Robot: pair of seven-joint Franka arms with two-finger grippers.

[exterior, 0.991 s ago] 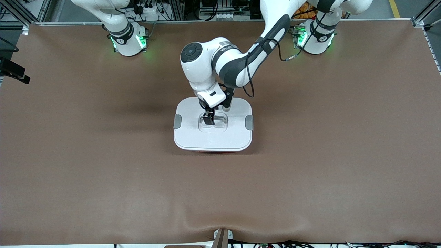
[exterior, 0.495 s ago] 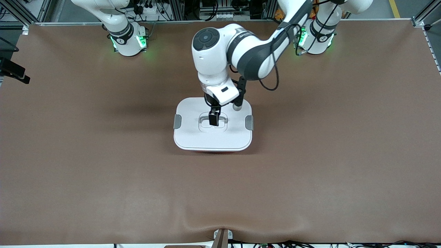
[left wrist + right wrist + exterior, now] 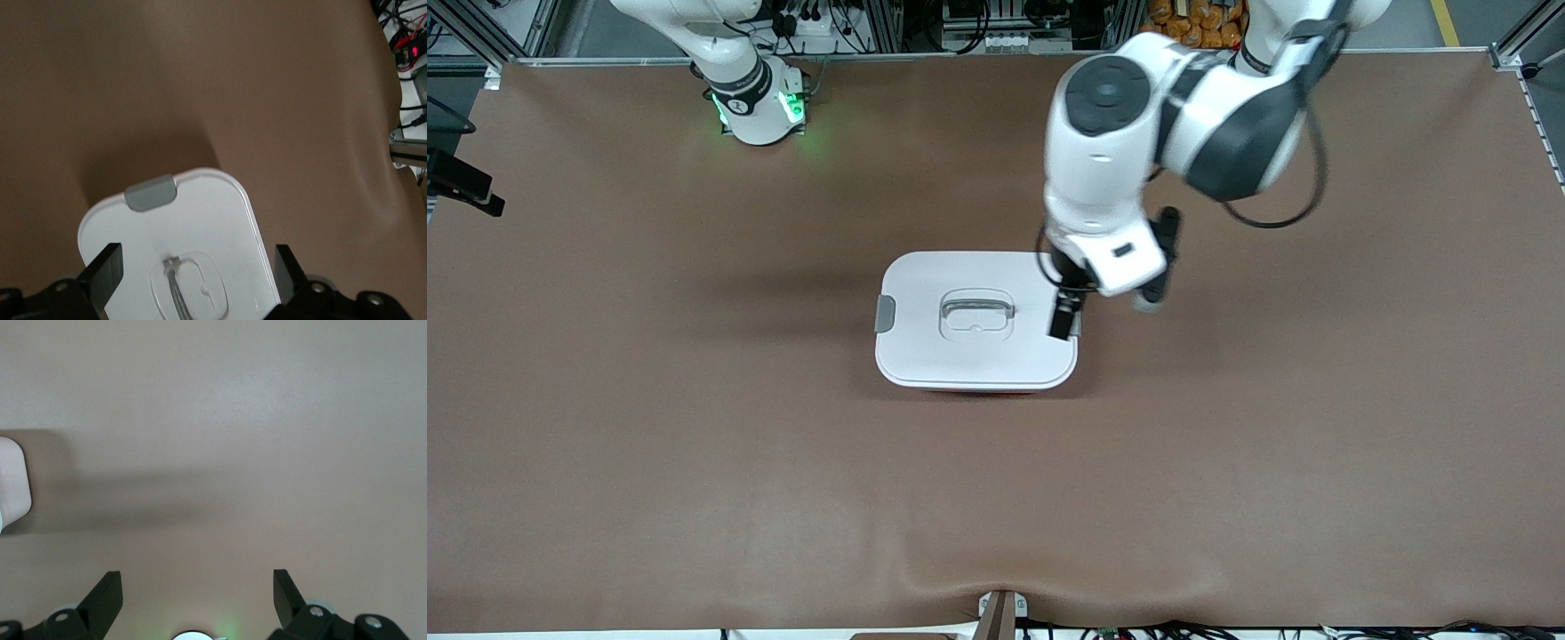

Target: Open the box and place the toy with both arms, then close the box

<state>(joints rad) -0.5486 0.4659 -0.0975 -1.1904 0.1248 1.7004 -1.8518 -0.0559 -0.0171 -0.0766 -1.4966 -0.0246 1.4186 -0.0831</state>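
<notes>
The box (image 3: 925, 347) stands mid-table with its white lid (image 3: 193, 220) on, a grey handle (image 3: 975, 308) lying flat in the lid's recess and a grey clip (image 3: 884, 313) on the end toward the right arm. My left gripper (image 3: 1064, 322) hangs open and empty over the lid's edge at the left arm's end. In the left wrist view the left gripper (image 3: 197, 260) looks down on the handle (image 3: 175, 287) and a clip (image 3: 150, 192). My right gripper (image 3: 193, 583) is open over bare table, with a corner of the box (image 3: 13, 480) at the edge of that view. The toy is hidden.
The brown table mat (image 3: 694, 444) stretches all round the box. The right arm's base (image 3: 756, 107) stands at the table's back edge with the arm held up out of the front view. A small mount (image 3: 1000, 613) sits at the front edge.
The left gripper has lifted out of the handle recess and swung toward the left arm's end of the lid. The lid and box have stayed put.
</notes>
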